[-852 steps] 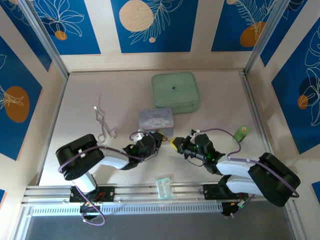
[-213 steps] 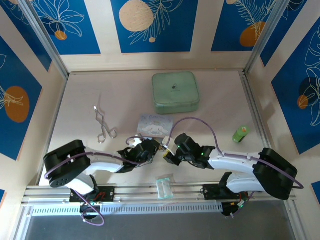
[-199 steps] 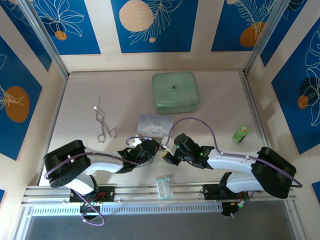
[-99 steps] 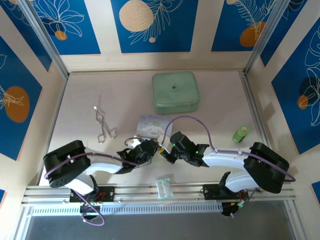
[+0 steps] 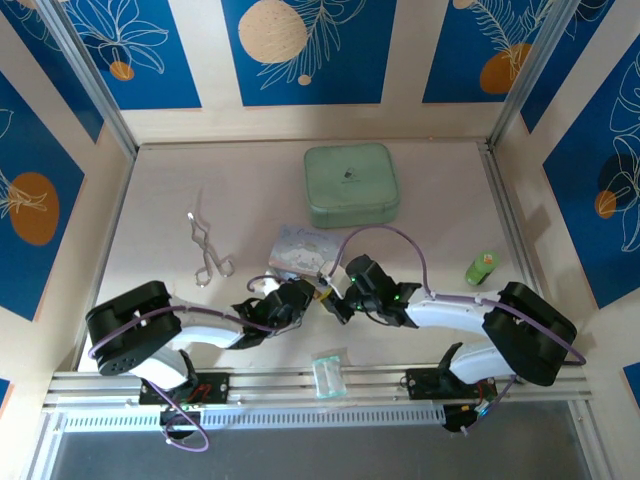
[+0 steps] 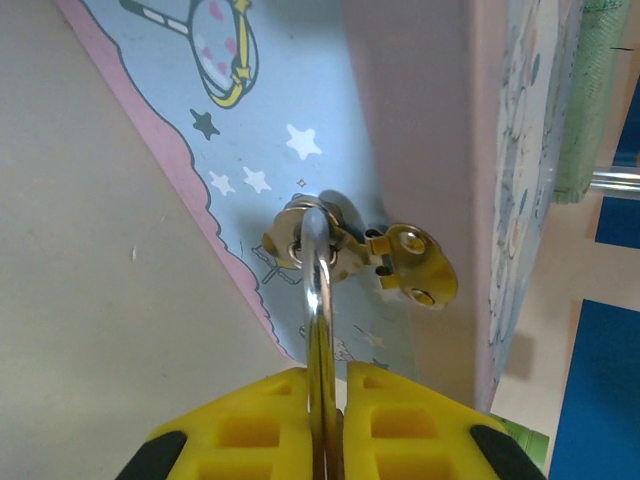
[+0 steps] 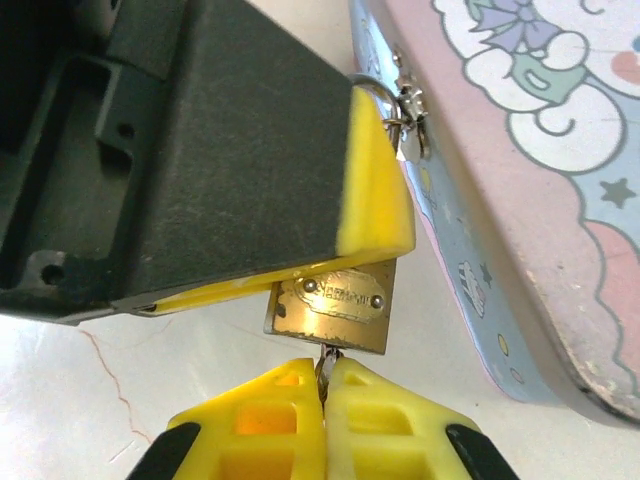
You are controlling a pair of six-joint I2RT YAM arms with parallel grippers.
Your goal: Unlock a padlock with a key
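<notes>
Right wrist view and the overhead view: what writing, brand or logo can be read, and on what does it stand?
Padlock: a stamped word on its brass body, too blurred to read.
Cartoon-printed tin: clouds, stars and figures, no words visible.
Green case: a small dark logo on the lid, too small to read.
Green container: too small to tell.

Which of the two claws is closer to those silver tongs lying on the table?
The left. The left gripper, clamping the padlock, sits right of the tongs; the right gripper, pinching the key, is farther right, beyond the padlock.
</notes>
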